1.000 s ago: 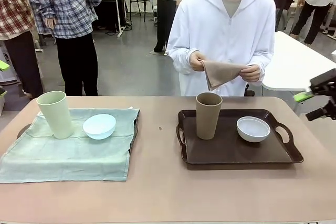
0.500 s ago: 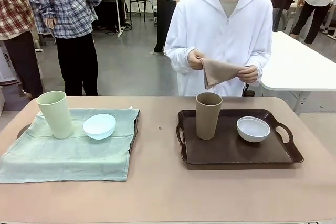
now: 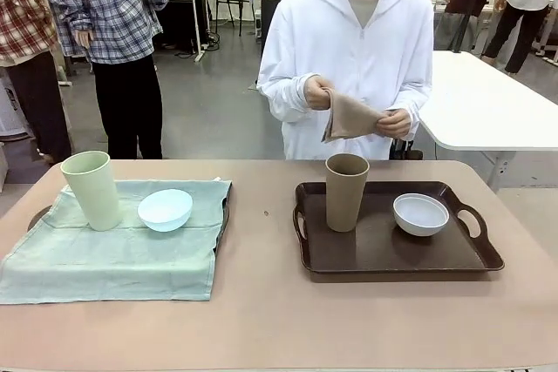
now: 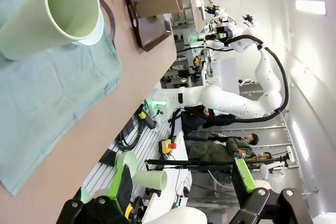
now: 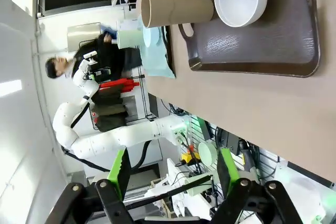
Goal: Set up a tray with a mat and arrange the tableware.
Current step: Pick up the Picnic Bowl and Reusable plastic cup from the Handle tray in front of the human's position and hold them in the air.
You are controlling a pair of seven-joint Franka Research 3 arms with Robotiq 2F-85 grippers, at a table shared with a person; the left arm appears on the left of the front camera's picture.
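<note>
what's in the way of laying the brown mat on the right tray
The brown tumbler and the white bowl both stand on the bare tray, tumbler left, bowl right. The folded mat that the person holds likely cannot lie flat there until both are lifted off.

The table (image 3: 261, 320) has a pinkish-brown top with rounded corners. At 9 o'clock a pale green mat (image 3: 113, 259) is spread over a dark tray (image 3: 225, 215), and its near edge lies on the tabletop. At 3 o'clock stands a brown tray (image 3: 392, 254) with two handles. Between them, toward 12 o'clock, is a small speck (image 3: 266, 213).
</note>
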